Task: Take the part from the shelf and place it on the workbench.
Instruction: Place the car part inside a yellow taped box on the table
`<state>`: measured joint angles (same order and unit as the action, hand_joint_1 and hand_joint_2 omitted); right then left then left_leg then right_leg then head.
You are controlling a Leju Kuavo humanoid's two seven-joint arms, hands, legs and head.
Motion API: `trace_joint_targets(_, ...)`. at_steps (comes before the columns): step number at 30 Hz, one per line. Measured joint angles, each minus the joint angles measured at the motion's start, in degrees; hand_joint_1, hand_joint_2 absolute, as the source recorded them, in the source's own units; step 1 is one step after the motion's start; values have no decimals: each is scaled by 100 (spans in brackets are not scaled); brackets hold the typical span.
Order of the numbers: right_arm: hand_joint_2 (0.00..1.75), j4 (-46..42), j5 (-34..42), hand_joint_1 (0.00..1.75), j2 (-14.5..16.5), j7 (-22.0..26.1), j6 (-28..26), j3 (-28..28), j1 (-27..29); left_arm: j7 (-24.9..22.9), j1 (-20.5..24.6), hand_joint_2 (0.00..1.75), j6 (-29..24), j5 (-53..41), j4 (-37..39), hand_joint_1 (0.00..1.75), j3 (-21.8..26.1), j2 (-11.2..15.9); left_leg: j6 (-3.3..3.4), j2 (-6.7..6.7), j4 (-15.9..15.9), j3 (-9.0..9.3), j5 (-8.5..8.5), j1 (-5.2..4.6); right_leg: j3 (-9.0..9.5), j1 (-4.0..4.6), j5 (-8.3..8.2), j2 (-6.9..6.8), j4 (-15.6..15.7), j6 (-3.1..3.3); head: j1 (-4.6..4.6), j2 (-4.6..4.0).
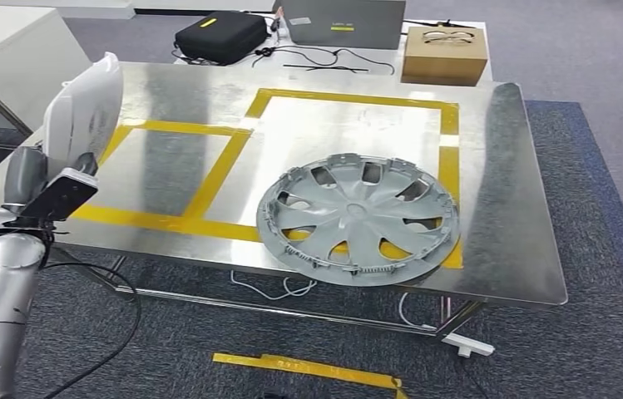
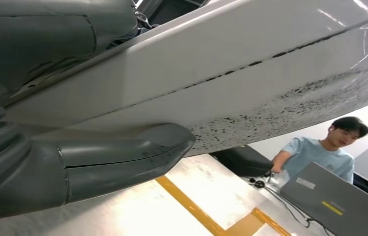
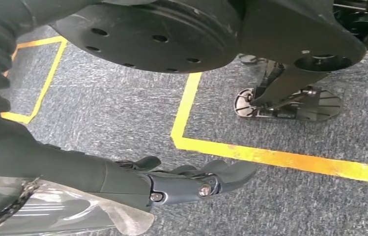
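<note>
Close under the left wrist camera, the left hand grips a white panel-like part, thumb pressed along its lower face, holding it upright over the worktop at its left edge. Should the hold slacken, the tall part could tip or swing into the wheel cover already lying there. Hanging low over the carpet, the right hand holds nothing, fingers loosely apart.

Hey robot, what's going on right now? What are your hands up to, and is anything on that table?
Left hand grips white panel part, raised over workbench left edge. Right hand hangs low, holding nothing. Grey wheel cover already in right taped box; left box free.
</note>
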<state>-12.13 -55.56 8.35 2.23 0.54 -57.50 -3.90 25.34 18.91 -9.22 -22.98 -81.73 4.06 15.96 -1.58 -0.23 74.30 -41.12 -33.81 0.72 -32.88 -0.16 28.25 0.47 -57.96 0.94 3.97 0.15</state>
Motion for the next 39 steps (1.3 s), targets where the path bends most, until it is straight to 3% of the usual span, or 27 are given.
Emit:
trace_joint_targets(1, 175, 0, -10, 0, 0, 0, 4, 0, -1, -4, 57, 175, 2, 4, 62, 175, -21, -16, 3, 0, 1, -14, 86, 0, 7, 2, 4, 2, -2, 0, 2, 0)
trace_joint_targets(2, 175, 0, -21, 0, 0, 0, 8, 1, -3, -8, 123, 175, 4, 5, 121, 175, -45, -34, 13, 0, -219, 77, 270, 0, 21, 2, 9, 6, -3, -3, 1, 0)
trace_joint_targets(4, 175, 0, -43, 0, 0, 0, 14, 1, -6, -19, 290, 175, -2, -3, 229, 175, -104, -70, 44, 0, -946, 403, 657, -7, 41, 14, 28, 12, -8, -27, 0, 0)
trace_joint_targets(5, 175, 0, -52, 0, 0, -1, 15, 1, -8, -31, 388, 175, -15, -17, 289, 175, -143, -89, 66, 0, -1254, 537, 746, -14, 34, 25, 37, 14, -17, -48, -2, 0)
trace_joint_targets(6, 175, 0, -58, 0, 0, -1, 15, 1, -9, -46, 476, 175, -33, -38, 349, 175, -186, -108, 87, -2, -1430, 607, 765, -24, 19, 35, 40, 14, -22, -73, -6, 0)
trace_joint_targets(10, 175, -1, -64, 0, -9, -9, 12, -1, -16, -75, 687, 175, -90, -110, 526, 175, -334, -182, 202, 4, -1536, 637, 731, -11, -54, 40, 105, 9, -88, -192, -15, 0)
trace_joint_targets(12, 175, -2, -64, 0, -19, -11, 11, -1, -19, -75, 759, 175, -117, -125, 581, 175, -394, -219, 258, 16, -1559, 658, 734, 11, -296, 32, 361, 4, -555, -243, -43, 0)
trace_joint_targets(14, 175, -2, -61, 0, -24, -5, 26, -3, -31, -78, 795, 175, -140, -142, 645, 175, -449, -240, 287, 23, -1557, 661, 721, 7, -670, 24, 657, 0, -1300, -274, -62, 0)
trace_joint_targets(15, 175, -2, -61, 0, -26, -5, 34, -4, -44, -82, 800, 175, -144, -151, 678, 175, -469, -249, 291, 27, -1556, 666, 715, 4, -792, 24, 702, 0, -1541, -282, -62, 0)
trace_joint_targets(16, 175, -2, -62, 0, -26, -8, 42, -4, -55, -86, 804, 175, -146, -159, 709, 175, -485, -257, 293, 29, -1555, 675, 708, 3, -815, 24, 638, 0, -1581, -284, -64, 0)
trace_joint_targets(17, 175, -2, -66, 0, -26, -12, 43, -4, -61, -90, 808, 175, -149, -169, 736, 175, -499, -265, 290, 27, -1554, 691, 698, 3, -731, 23, 473, -1, -1400, -277, -64, 0)
trace_joint_targets(19, 175, -2, -74, 0, -27, -21, 40, -3, -50, -95, 830, 175, -163, -202, 784, 175, -521, -271, 268, 20, -1554, 724, 672, -1, -394, 18, 80, -7, -682, -247, -64, 0)
trace_joint_targets(20, 175, -1, -78, 0, -28, -22, 39, -3, -39, -103, 852, 175, -175, -222, 806, 175, -532, -271, 250, 12, -1543, 722, 662, -11, -236, 20, -25, -7, -361, -230, -63, 0)
trace_joint_targets(21, 175, -1, -86, 0, -28, -23, 40, -2, -29, -117, 876, 175, -189, -249, 831, 175, -546, -271, 226, 7, -1534, 705, 662, -20, -140, 23, -47, -6, -163, -210, -61, 0)
trace_joint_targets(24, 175, 0, -116, 0, -27, -19, 43, -2, -10, -168, 933, 175, -238, -348, 925, 175, -600, -268, 143, 7, -1534, 660, 673, -29, -78, 19, 4, 15, -32, -135, -57, 0)
trace_joint_targets(26, 175, 0, -134, 0, -25, -16, 43, -2, -11, -183, 989, 175, -271, -402, 999, 175, -631, -265, 88, 11, -1365, 600, 556, -23, -36, -6, -12, 20, 8, -79, -45, 0)
trace_joint_targets(29, 175, 0, -158, 0, -25, -17, 42, -2, -8, -187, 1061, 175, -341, -467, 1137, 175, -674, -262, 23, 11, -357, 126, 125, -12, 16, -13, 5, 12, 26, -16, -24, 0)
trace_joint_targets(30, 175, 0, -161, 0, -25, -18, 41, -2, -6, -187, 1058, 175, -356, -482, 1183, 175, -690, -262, 13, 11, -58, -32, 51, -10, 28, -11, 13, 11, 25, -6, -24, 0)
trace_joint_targets(31, 175, 0, -162, 0, -26, -18, 40, -3, -5, -187, 1051, 175, -361, -494, 1222, 175, -705, -262, 12, 11, 59, -110, 84, -10, 41, -8, 22, 14, 24, -1, -24, 0)
trace_joint_targets(32, 175, 0, -162, 0, -26, -18, 41, -3, -4, -188, 1049, 175, -363, -503, 1254, 175, -721, -262, 20, 11, -53, -80, 229, -10, 59, -5, 32, 19, 22, 0, -23, 0)
trace_joint_targets(35, 175, 0, -166, 0, -25, -19, 41, -3, -4, -189, 1084, 175, -372, -518, 1313, 175, -746, -262, 76, 10, -1089, 362, 800, -21, 105, 13, 80, 32, 9, -31, -26, 0)
trace_joint_targets(37, 175, 0, -170, 0, -26, -20, 39, -3, -5, -204, 1125, 175, -402, -570, 1349, 175, -756, -262, 118, 8, -1456, 509, 848, -41, 71, 31, 93, 33, -3, -78, -31, 0)
trace_joint_targets(39, 175, -1, -182, 0, -28, -17, 38, -3, -8, -250, 1160, 175, -474, -684, 1422, 175, -767, -261, 163, 4, -1519, 522, 817, -43, 48, 39, 97, 29, 4, -136, -31, 0)
